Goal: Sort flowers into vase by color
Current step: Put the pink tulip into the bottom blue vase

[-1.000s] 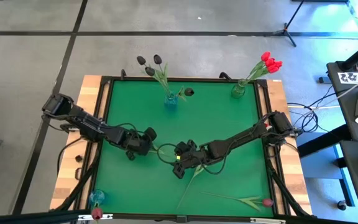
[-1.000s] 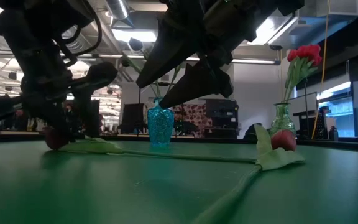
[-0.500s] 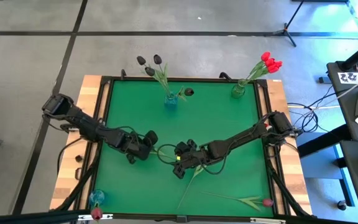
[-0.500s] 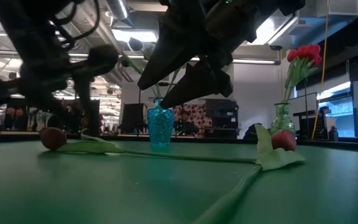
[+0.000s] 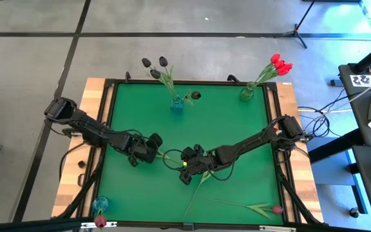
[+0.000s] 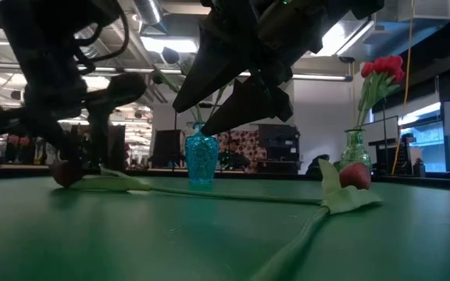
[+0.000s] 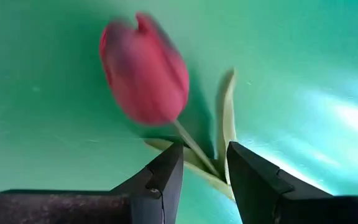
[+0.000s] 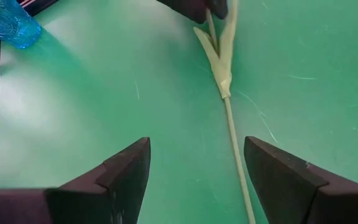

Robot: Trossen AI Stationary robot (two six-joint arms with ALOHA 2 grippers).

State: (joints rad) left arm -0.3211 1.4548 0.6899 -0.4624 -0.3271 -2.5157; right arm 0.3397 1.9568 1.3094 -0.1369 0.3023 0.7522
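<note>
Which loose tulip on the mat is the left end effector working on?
The red tulip mid-mat, its stem between the left end effector fingers. Another loose tulip lies under the right arm, and a third lies alone near the front right corner.

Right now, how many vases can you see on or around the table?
3. A blue vase with dark tulips at the far edge, a green vase with red tulips at the far right corner, and another blue vase at the near left corner.

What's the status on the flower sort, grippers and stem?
Left gripper open astride red tulip stem, not clamped. Right gripper open, hovering mid-table over the stem. Nothing in the way.
</note>
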